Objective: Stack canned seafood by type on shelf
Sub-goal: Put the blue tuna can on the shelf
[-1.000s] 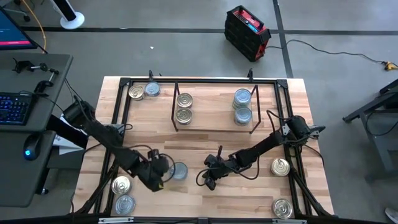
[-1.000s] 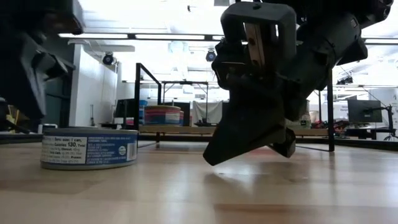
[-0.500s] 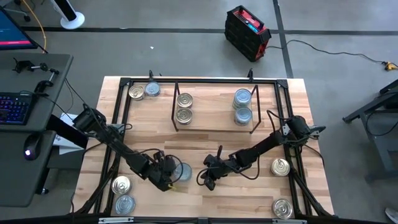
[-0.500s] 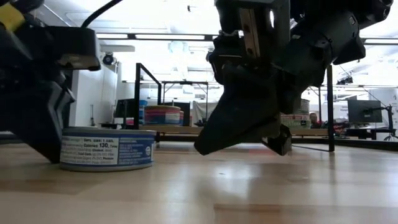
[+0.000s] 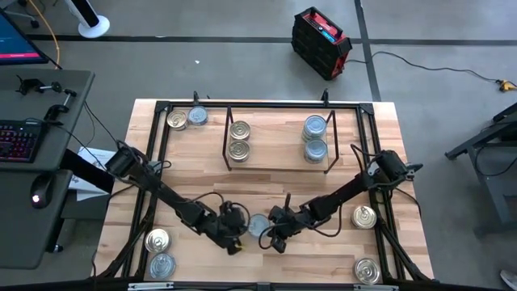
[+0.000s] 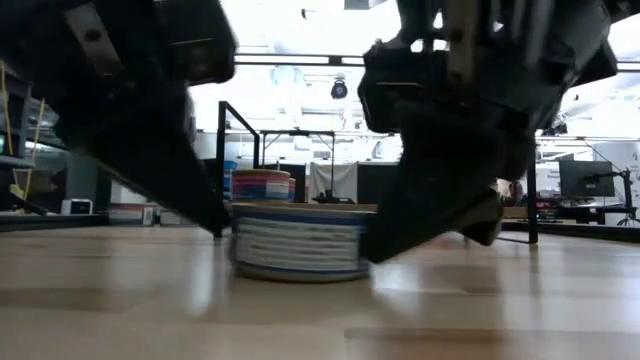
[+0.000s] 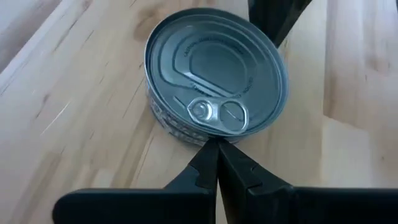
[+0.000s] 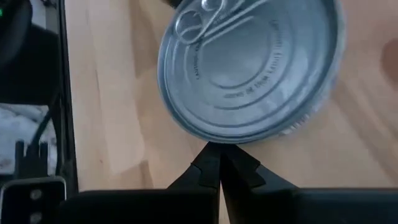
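Observation:
A silver-blue lidded tin (image 5: 257,225) stands flat on the tabletop near its front middle, squeezed between my two grippers. My left gripper (image 5: 239,236) is shut at the tin's left side, and my right gripper (image 5: 275,235) is shut at its right side. The shelf (image 5: 275,162) lies at the back. It carries two gold-lidded tins (image 5: 239,139) at its left end and two silver-blue tins (image 5: 315,137) at its right end. My left gripper pushes with its shut fingertips (image 7: 217,149) against the tin's side wall (image 7: 186,134), just below the pull tab. It comes slanting down from the table's left. The tin rests flat on the wood. My right gripper has its shut fingertips (image 8: 214,155) against the opposite rim of the tin (image 8: 214,138), slanting down from the table's right. The tin stays upright on the table between the two grippers.
Loose tins lie at the far left corner (image 5: 186,119), the near left (image 5: 160,252) and the right side (image 5: 365,217), with another (image 5: 367,271) at the near right. A black frame (image 5: 161,109) runs round the tabletop. Bare wood lies between the shelf and the grippers.
My left gripper has come down and moved toward the table's right, sliding the silver-blue tin along the wood until it stands against my right gripper. The tin stays flat and upright.

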Available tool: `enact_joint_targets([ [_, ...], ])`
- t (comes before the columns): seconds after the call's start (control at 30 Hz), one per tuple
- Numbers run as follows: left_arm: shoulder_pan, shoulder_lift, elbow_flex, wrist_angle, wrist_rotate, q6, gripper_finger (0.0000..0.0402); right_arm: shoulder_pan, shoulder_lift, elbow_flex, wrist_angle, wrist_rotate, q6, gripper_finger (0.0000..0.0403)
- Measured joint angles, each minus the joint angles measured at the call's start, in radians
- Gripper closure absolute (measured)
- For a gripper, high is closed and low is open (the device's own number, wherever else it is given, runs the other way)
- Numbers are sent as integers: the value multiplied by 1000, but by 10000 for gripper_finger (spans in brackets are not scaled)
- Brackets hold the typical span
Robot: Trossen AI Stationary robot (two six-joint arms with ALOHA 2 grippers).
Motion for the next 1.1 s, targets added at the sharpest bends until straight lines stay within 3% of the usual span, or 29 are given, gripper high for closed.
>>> enact_joint_targets([
  [0.13,10,17,73,-89,26,57,401,10,-2,0,-33,-21,3,403],
  [0.33,7,-51,141,-304,28,131,401,33,-34,0,-140,-25,7,403],
  [0.57,21,-77,135,-259,15,226,401,32,-35,0,-161,42,50,403],
  [1.1,33,26,130,-166,61,155,401,-4,-77,0,-188,57,-10,403],
])
